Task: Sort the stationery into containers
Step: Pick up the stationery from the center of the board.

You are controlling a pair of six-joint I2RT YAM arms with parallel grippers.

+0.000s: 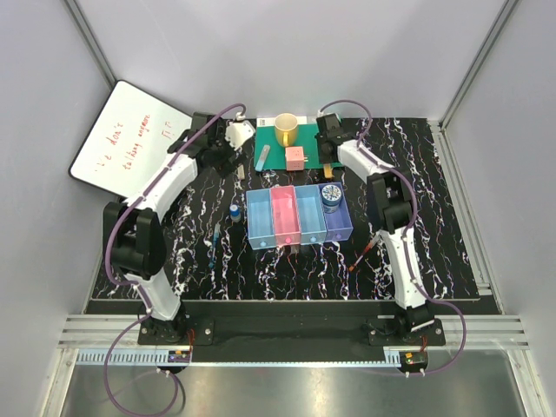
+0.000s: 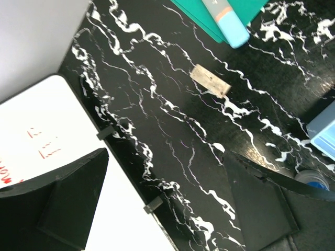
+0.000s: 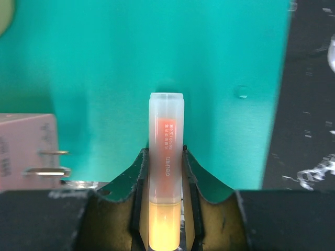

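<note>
**Right gripper clamped on the orange marker, beyond the trays**

All places are read from the trays (image 1: pixel 298 217), four joined in a row, from left to right light blue, pink, light blue and purple. My right gripper (image 3: pixel 166 154) sits past the far edge of the row, over the green mat (image 3: pixel 104 78); its fingers are clenched on the orange marker (image 3: pixel 166 120), and the marker's translucent cap juts out beyond the fingertips. The pink cube (image 3: pixel 26 149) lies on the mat just left of that grip; the yellow cup (image 1: pixel 287 130) stands farther from the trays, also on the mat. My left gripper (image 2: pixel 165 157) hangs far-left of the row; I see its jaws spread wide with nothing between them, only the marbled table (image 2: pixel 172 130) below. The eraser (image 2: pixel 210 80) lies flat on the table ahead of those fingers, apart from them; the teal marker (image 2: pixel 227 18) rests on the mat's left part, its tip over the near edge, beyond the leftmost tray. The tin (image 1: pixel 331 195) sits at the far end of the purple tray; whether it is inside or on the rim I cannot tell. The bottle (image 1: pixel 235 211) is just left of the row; the blue pen (image 1: pixel 215 234) lies farther left and nearer to me; the red pen (image 1: pixel 363 254) lies near-right of the purple tray, apart from it.
</note>
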